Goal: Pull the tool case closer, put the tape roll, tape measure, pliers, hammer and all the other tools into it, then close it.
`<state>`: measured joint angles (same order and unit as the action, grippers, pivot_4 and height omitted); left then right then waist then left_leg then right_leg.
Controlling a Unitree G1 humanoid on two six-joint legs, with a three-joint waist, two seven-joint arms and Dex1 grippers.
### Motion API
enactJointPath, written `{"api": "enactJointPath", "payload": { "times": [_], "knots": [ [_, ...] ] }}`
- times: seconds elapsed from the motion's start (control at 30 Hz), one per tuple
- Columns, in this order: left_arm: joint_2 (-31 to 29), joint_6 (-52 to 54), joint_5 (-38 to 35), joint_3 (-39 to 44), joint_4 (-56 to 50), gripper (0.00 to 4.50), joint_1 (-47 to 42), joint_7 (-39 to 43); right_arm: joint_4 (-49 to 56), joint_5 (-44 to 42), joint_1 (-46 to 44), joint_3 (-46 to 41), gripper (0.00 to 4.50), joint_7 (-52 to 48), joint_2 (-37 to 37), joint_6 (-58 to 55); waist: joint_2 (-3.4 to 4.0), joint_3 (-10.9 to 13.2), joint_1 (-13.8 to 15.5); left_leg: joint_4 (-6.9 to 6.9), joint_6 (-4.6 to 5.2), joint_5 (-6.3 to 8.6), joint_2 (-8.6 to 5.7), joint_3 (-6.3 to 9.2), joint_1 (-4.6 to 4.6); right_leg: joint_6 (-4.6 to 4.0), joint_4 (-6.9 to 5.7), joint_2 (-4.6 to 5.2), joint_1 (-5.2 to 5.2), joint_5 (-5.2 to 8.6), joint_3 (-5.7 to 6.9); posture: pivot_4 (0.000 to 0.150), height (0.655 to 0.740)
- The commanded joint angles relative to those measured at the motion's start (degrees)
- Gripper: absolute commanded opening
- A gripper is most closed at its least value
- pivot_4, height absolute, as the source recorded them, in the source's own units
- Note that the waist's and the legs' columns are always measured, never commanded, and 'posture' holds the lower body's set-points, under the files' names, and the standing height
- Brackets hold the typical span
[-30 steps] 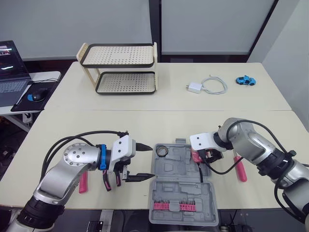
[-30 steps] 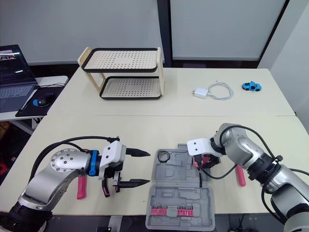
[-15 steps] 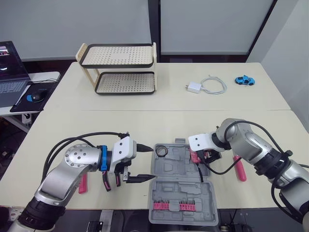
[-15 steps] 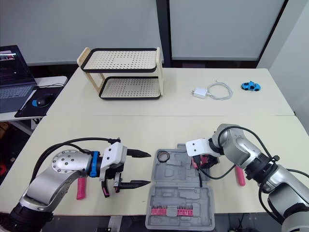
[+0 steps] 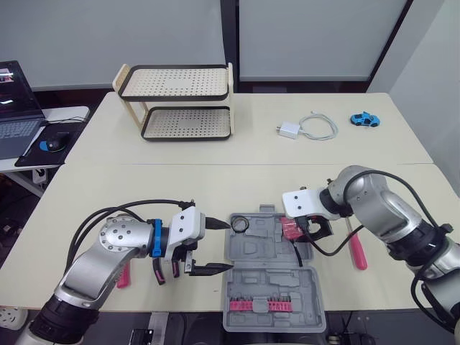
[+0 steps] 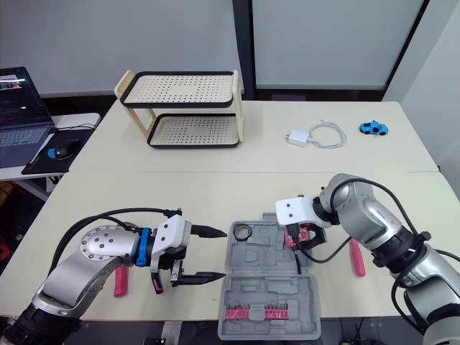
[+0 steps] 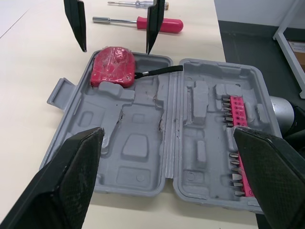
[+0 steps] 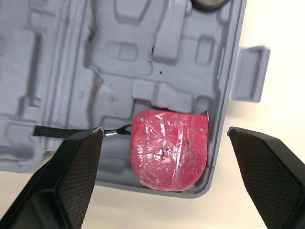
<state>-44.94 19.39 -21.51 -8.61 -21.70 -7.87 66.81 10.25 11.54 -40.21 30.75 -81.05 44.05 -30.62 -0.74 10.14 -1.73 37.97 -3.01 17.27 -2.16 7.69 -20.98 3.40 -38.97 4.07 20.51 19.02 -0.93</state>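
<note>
The jaws of both grippers are open. The left gripper [image 5: 214, 246], in the lower left of the head view, has its two black fingers spread wide and pointing to the left edge of the tool case [image 5: 259, 253]. The fingers do not touch the case and hold nothing. The right gripper [image 5: 310, 231] hangs over the right end of the case's rear half. Its wrist view shows its fingers far apart on both sides of the red tape measure [image 8: 169, 150], with no contact to it.

The case lies open and flat at the lower middle of the head view, near the front edge of the table [image 5: 215, 187]. The tape measure sits in a moulded pocket in the rear right corner, and its black strap [image 7: 157, 71] lies across the tray. The tape roll [image 5: 240, 225] is in the rear left corner of the same half. The front half holds a row of pink bits [image 5: 262, 305].

The pliers [image 5: 164, 270] lie on the table under the left gripper, beside another pink handle [image 5: 123, 274]. A pink-handled driver [image 5: 356, 251] lies on the table to the right of the case.

In the upper part of the frame there are a two-shelf rack [image 5: 183, 100], a white charger with cable [image 5: 302, 128] and a blue toy car [image 5: 364, 118].
</note>
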Motion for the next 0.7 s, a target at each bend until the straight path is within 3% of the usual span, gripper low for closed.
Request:
{"api": "enactJointPath", "payload": {
  "times": [0.03, 0.1, 0.2, 0.37, 0.47, 0.7],
  "knots": [
    [0.02, -0.46, -0.33, 0.24, -1.53, 4.5, 0.01, -0.2, 2.25, -2.78, 1.8, -3.88, 4.3, 1.19, 0.95, 0.16, 0.0, 0.0, 0.02, 0.0, 0.04, 0.02, 0.0, 0.0, 0.0, 0.0, 0.0, 0.0, -0.01, 0.0, 0.0, 0.15, 0.74],
    [0.01, -0.47, -0.32, 0.24, -1.47, 4.5, -0.05, -0.15, 2.44, -3.23, 3.33, -4.67, 3.91, 2.09, 1.46, 0.61, 0.0, 0.0, 0.02, 0.0, 0.04, 0.02, 0.0, -0.01, 0.0, 0.0, 0.0, 0.0, -0.01, 0.0, -0.01, 0.15, 0.74],
    [0.0, -0.5, -0.38, 0.29, -1.28, 4.5, -0.28, 0.02, 2.78, -3.69, 4.81, -5.24, 2.99, 3.32, 1.68, 0.76, 0.0, 0.0, -0.01, 0.01, 0.05, 0.02, 0.0, -0.02, 0.0, 0.0, -0.01, 0.0, -0.01, 0.0, -0.01, 0.15, 0.74],
    [0.01, -0.53, -0.38, 0.18, -1.03, 4.5, -0.69, 0.27, 3.07, -4.8, 5.81, -5.93, 1.14, 4.95, 1.69, 0.44, 0.0, 0.0, -0.05, 0.0, 0.04, 0.02, 0.0, -0.02, 0.0, 0.0, -0.01, 0.0, 0.0, 0.0, -0.01, 0.15, 0.74],
    [-0.03, -0.77, -0.28, 0.19, -0.73, 4.5, -0.82, 0.45, 3.35, -6.07, 6.79, -7.35, 1.14, 6.27, 1.18, 0.24, 0.0, 0.0, -0.01, 0.0, 0.04, 0.02, 0.0, -0.02, 0.0, 0.0, -0.01, 0.0, 0.0, 0.0, -0.01, 0.15, 0.74],
    [0.15, -1.32, -0.14, 0.28, -0.25, 4.5, -0.98, 0.47, 0.56, -12.45, 15.4, -17.31, 1.14, 13.87, -0.92, 12.51, -0.01, 0.0, 0.06, 0.0, 0.02, 0.01, 0.0, -0.03, 0.0, 0.0, 0.0, 0.01, -0.02, 0.0, -0.02, 0.15, 0.74]
  ]
}}
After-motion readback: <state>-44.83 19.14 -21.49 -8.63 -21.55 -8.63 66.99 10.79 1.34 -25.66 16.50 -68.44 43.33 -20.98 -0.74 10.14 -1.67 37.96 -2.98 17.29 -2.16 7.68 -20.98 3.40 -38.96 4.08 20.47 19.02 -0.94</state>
